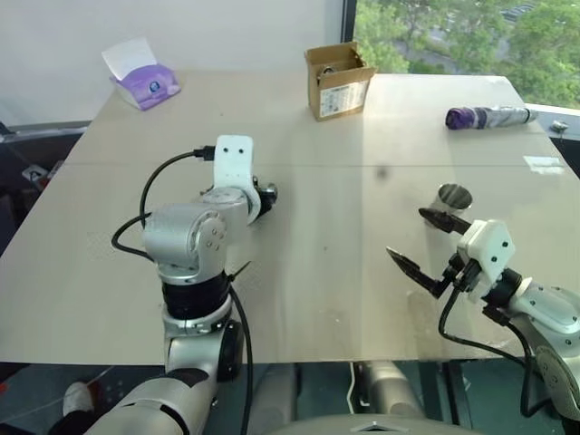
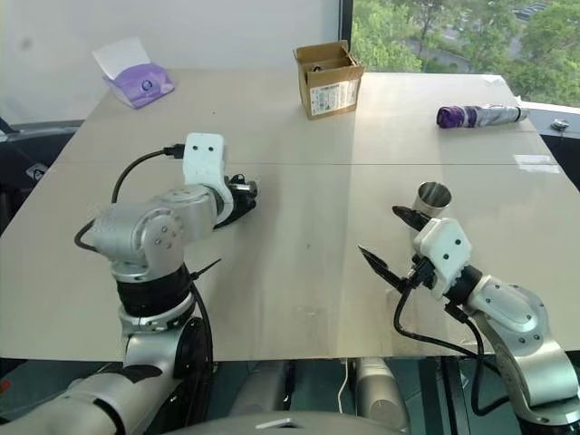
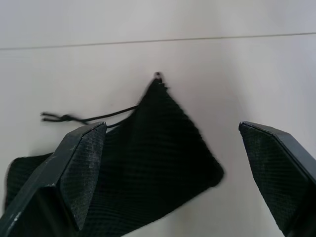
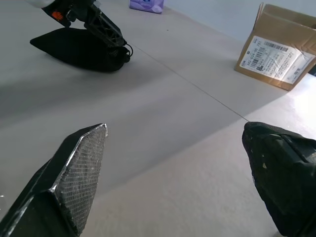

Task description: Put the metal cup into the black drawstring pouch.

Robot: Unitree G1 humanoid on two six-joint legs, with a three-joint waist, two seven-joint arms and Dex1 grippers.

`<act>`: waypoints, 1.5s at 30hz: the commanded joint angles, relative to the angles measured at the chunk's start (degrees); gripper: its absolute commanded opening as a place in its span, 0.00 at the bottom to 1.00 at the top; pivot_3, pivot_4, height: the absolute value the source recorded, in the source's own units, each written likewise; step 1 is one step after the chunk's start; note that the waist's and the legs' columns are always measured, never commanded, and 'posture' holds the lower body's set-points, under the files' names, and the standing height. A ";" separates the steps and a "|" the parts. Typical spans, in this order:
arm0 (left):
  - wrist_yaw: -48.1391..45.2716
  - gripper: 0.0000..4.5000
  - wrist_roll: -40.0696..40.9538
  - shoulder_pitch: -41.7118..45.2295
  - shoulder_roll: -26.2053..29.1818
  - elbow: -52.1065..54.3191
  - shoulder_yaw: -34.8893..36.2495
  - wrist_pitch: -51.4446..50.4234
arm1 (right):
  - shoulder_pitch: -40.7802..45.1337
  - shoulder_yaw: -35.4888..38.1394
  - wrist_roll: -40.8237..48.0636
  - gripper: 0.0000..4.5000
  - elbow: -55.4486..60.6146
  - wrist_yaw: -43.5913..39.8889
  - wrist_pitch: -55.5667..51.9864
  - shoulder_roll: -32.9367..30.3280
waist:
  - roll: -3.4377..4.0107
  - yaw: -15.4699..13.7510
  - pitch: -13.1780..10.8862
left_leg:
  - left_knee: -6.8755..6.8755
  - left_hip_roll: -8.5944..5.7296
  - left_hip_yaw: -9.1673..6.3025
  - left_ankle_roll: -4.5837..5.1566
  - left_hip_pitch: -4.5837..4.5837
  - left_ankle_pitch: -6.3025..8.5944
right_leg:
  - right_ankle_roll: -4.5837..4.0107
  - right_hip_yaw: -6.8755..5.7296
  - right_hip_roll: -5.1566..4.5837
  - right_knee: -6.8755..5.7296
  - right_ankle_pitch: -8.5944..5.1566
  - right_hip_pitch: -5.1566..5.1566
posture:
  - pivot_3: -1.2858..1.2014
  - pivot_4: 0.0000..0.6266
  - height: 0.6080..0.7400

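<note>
table: a pale wooden top with a thin seam running across it, carrying everything named below.
black drawstring pouch: lies flat on the table on the robot's left, just this side of the seam; one corner points away from the left wrist camera, and a thin dark cord trails out from its mouth onto the bare wood. from the head views most of it sits hidden behind the left wrist, with only a dark edge showing.
left gripper: hangs just over the pouch, tilted down toward it, jaws spread wide with one finger on each side of the fabric. whether the fingers touch the fabric cannot be told. nothing is held.
metal cup: stands upright on the table on the robot's right, open rim up, well apart from the pouch.
right gripper: held above the table near the front edge, pointing roughly level and toward the robot's left, jaws wide apart and empty. its upper finger tip sits just beside the cup in the head views; contact cannot be told.
cardboard box: open-topped, with a white label, at the far side of the table near the middle.
umbrella: purple and silver, folded, lying at the far right.
tissue pack: purple, with a white sheet sticking up, at the far left corner.
</note>
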State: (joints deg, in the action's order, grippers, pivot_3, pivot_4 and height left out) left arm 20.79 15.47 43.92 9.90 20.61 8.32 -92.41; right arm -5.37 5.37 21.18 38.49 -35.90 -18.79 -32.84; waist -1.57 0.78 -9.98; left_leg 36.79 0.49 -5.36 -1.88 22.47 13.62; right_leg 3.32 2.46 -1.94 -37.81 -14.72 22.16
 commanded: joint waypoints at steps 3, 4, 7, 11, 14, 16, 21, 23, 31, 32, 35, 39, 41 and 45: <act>1.24 1.00 -3.51 2.79 -1.78 -3.23 -1.23 -0.09 | 0.96 1.65 1.69 1.00 1.67 -0.08 -0.58 -0.75 | 0.00 -0.10 0.00 | 0.00 -0.05 -0.01 0.00 0.03 0.00 | 0.00 -0.01 -0.04 0.02 0.00 0.00 | 0.52 0.24 1.00; 1.13 1.00 -4.00 3.11 -2.59 -3.86 -0.96 -0.09 | 0.98 1.67 1.76 1.00 1.82 0.01 -0.73 -0.79 | 0.00 -0.09 0.00 | 0.00 -0.05 -0.01 0.00 0.04 0.00 | 0.00 -0.01 -0.04 0.02 0.00 0.00 | 0.52 0.24 1.00; 0.54 0.85 -5.18 4.09 -3.92 -5.35 -0.70 -0.09 | 1.09 1.69 1.92 1.00 2.40 0.49 -1.34 -0.88 | -0.01 -0.09 -0.01 | 0.00 -0.05 -0.03 -0.01 0.07 -0.01 | 0.00 -0.03 -0.05 0.02 0.00 0.03 | 0.52 0.24 1.00; -1.73 0.50 -5.24 3.80 -2.60 -5.97 -1.69 -0.09 | 1.47 1.61 2.41 1.00 4.08 1.86 -3.05 -0.75 | 0.00 0.12 -0.01 | 0.00 -0.05 -0.03 -0.04 0.08 -0.02 | 0.00 -0.02 -0.04 -0.01 0.00 0.06 | 0.52 0.24 1.00; -4.40 0.16 -4.78 3.35 0.36 -5.99 -3.18 -0.09 | 1.58 1.53 2.79 1.00 4.82 2.37 -4.00 -0.71 | 0.00 0.11 -0.01 | 0.00 -0.04 -0.04 -0.06 0.08 -0.03 | 0.00 -0.03 -0.04 -0.02 0.00 0.08 | 0.52 0.24 1.00; -6.20 0.01 -4.37 2.93 2.71 -6.07 -4.12 -0.09 | 1.60 1.54 3.02 1.00 5.01 2.54 -4.40 -0.71 | 0.00 0.11 -0.01 | 0.00 -0.05 -0.03 -0.05 0.09 -0.03 | 0.01 -0.02 -0.04 -0.02 0.00 0.08 | 0.52 0.24 1.00; -13.18 0.01 -1.66 2.06 9.46 -4.74 -7.83 -0.09 | 0.54 1.61 3.03 1.00 5.26 2.78 -4.49 -0.61 | 0.01 -0.01 -0.01 | 0.00 -0.05 -0.04 -0.05 0.09 -0.02 | 0.01 -0.03 -0.04 -0.02 0.00 0.08 | 0.52 0.24 1.00; -18.37 0.01 0.67 1.36 14.62 -2.45 -11.02 0.00 | 0.02 1.61 2.91 1.00 5.32 2.96 -4.29 -0.47 | 0.02 0.09 -0.02 | -0.01 -0.04 -0.05 -0.05 0.10 -0.02 | 0.01 -0.04 -0.05 -0.02 0.00 0.08 | 0.52 0.24 1.00; -50.19 0.01 -2.14 -4.15 40.74 -2.62 -25.78 42.34 | -1.70 0.63 1.69 1.00 4.38 3.53 -3.26 0.43 | 0.07 -0.01 -0.04 | -0.23 0.00 0.15 -0.07 0.21 -0.04 | -0.03 0.12 -0.05 -0.06 -0.01 0.42 | 0.52 0.24 1.00; -53.89 0.01 -2.98 -4.27 41.62 -4.95 -25.91 49.24 | -1.83 0.47 1.44 1.00 4.28 3.69 -3.23 0.60 | 0.07 -0.15 -0.04 | -0.24 0.00 0.18 -0.06 0.23 -0.03 | -0.04 0.13 -0.06 -0.04 -0.01 0.44 | 0.52 0.24 1.00; -61.35 0.01 -5.23 -3.67 42.12 -12.04 -25.41 64.21 | -2.07 -0.08 0.41 1.00 4.38 4.36 -3.18 0.97 | 0.07 -0.39 -0.04 | -0.21 -0.01 0.19 -0.02 0.30 -0.02 | -0.05 0.12 -0.07 0.03 -0.01 0.44 | 0.52 0.24 1.00; -70.87 0.01 -7.89 -2.72 41.68 -22.56 -24.26 86.16 | -2.56 -0.76 -0.36 1.00 4.86 4.35 -2.20 1.57 | 0.07 -0.06 -0.04 | -0.21 0.00 0.22 0.01 0.30 -0.01 | -0.04 0.14 -0.05 0.02 -0.01 0.45 | 0.52 0.24 1.00; -74.92 0.01 -5.38 -2.44 40.54 -25.54 -22.60 87.19 | -3.14 -0.60 0.31 1.00 5.12 4.00 -1.35 2.33 | 0.07 0.01 -0.04 | -0.22 0.00 0.23 0.02 0.31 0.00 | -0.04 0.14 -0.04 0.01 -0.02 0.46 | 0.52 0.24 1.00; -77.61 0.01 0.71 -1.52 37.26 -28.79 -19.28 77.30 | -3.24 -0.75 0.62 1.00 4.80 3.85 0.18 3.58 | 0.07 0.19 -0.04 | -0.21 0.00 0.23 0.03 0.33 0.00 | -0.03 0.14 -0.04 -0.04 -0.01 0.48 | 0.52 0.24 1.00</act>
State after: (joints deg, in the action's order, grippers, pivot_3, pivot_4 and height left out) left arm -56.17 13.38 40.70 47.48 -7.74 -13.78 -11.47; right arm -8.62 4.26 20.98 41.70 -32.13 -20.28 -29.79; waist -1.50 0.98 -10.02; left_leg 36.64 0.51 -5.15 -1.84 22.80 13.61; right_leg 3.29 2.59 -1.95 -37.93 -14.73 22.64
